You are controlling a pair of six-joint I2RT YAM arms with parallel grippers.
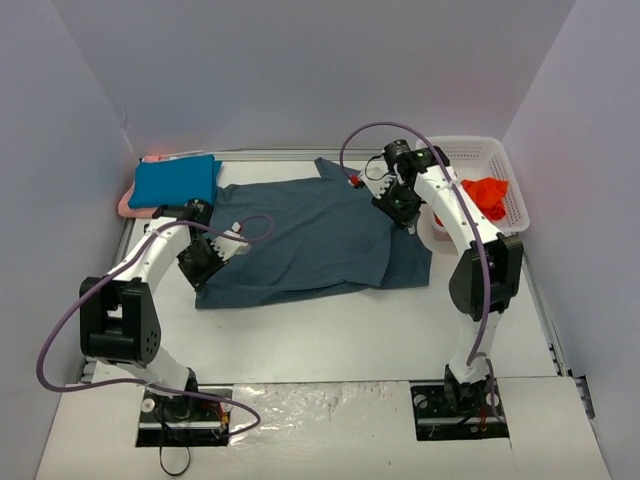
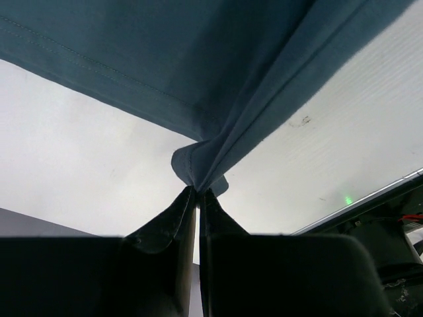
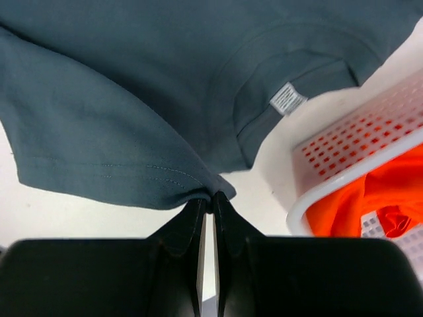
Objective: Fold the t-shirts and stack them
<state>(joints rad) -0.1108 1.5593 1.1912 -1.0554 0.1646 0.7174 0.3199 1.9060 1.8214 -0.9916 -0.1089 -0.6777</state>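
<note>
A dark slate blue-grey t-shirt [image 1: 310,240] lies spread across the middle of the table. My left gripper [image 2: 197,190] is shut on a bunched hem corner of this shirt [image 2: 198,79] at its left side. My right gripper [image 3: 210,196] is shut on a sleeve edge of the same shirt [image 3: 132,105], close to the collar with its white label [image 3: 287,99]. A folded teal-blue t-shirt [image 1: 176,182] rests at the back left on a pale pink t-shirt [image 1: 128,205]. An orange-red t-shirt [image 1: 487,194] lies inside the basket.
A white plastic lattice basket [image 1: 490,160] stands at the back right, right beside my right gripper; its rim [image 3: 350,175] shows in the right wrist view. Grey walls close in the table on three sides.
</note>
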